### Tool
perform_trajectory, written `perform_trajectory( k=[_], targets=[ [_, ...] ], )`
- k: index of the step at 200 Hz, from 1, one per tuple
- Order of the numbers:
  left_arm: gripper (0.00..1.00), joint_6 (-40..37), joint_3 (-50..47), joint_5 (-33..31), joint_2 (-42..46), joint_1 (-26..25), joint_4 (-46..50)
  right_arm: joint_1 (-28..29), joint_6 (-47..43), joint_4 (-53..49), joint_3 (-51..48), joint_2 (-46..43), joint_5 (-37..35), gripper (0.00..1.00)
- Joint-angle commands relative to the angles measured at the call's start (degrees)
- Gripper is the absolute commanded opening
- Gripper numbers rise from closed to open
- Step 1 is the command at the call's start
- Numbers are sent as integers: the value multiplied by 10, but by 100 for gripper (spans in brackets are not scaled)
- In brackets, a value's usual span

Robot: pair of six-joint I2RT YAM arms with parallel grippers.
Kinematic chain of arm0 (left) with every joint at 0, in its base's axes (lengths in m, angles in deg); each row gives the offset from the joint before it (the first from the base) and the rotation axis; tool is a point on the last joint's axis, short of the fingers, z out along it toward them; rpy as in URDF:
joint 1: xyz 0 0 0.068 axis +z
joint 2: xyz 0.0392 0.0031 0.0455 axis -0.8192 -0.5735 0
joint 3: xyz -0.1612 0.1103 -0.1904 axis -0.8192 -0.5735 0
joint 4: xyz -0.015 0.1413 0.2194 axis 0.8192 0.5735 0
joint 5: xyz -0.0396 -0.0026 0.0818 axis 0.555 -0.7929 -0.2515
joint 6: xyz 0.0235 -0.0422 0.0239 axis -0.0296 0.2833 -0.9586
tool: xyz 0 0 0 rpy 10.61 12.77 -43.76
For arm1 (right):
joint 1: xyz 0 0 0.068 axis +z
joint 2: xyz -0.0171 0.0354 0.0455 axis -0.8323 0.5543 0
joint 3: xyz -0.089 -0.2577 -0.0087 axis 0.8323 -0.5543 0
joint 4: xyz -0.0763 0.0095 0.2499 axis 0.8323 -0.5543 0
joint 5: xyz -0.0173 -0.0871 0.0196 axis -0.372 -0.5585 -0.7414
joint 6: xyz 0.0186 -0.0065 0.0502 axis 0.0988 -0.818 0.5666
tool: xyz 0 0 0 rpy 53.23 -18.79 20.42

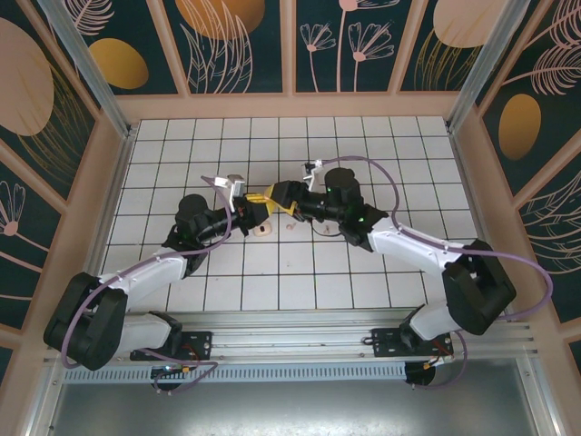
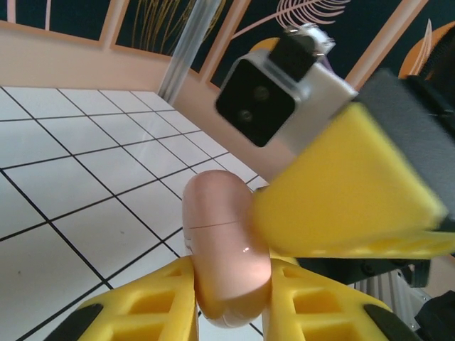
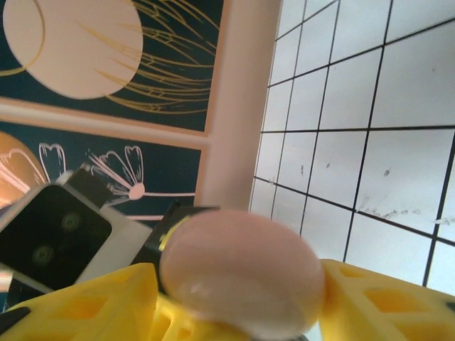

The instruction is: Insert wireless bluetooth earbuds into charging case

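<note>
The charging case (image 2: pixel 224 245) sits closest to my left wrist camera, pale pink with a seam across it. My left pincer (image 2: pixel 229 302) is clamped on it, both yellow fingers pressed to its sides. One yellow finger (image 2: pixel 341 199) of my other arm lies against the case's right side. The right wrist view gives the case's rounded end between the fingers of my right pincer (image 3: pixel 240 309) — squeezing or merely bracketing, I cannot tell. From above, both pincers meet over the middle of the tiled surface (image 1: pixel 381 136), with the earbuds (image 1: pixel 264 229) lying just near of them. The walls stand well apart — open tiles far, left and right.
</note>
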Motion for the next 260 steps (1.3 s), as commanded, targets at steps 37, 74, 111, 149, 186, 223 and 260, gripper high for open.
perform_trajectory(
  k=[37, 74, 111, 149, 186, 223, 260],
  targets=[
    [12, -42, 28, 46, 14, 3, 11, -43, -113, -6, -40, -116, 0, 67],
    [11, -46, 43, 87, 8, 2, 0, -83, -218, -59, -25, -147, 48, 67],
    [12, -58, 47, 126, 17, 3, -24, -118, -476, -141, 18, -182, 118, 67],
    [13, -90, 69, 176, 16, 2, -6, -126, -785, -275, 82, -173, 213, 60],
    [13, -145, 77, 201, 21, -12, 6, -126, -878, -399, 178, -101, 258, 56],
    [13, -185, 95, 212, 16, -24, 37, -106, -937, -450, 215, -59, 290, 50],
    [14, -199, 97, 208, 15, -32, 36, -93, -971, -493, 228, -36, 299, 50]
  ],
)
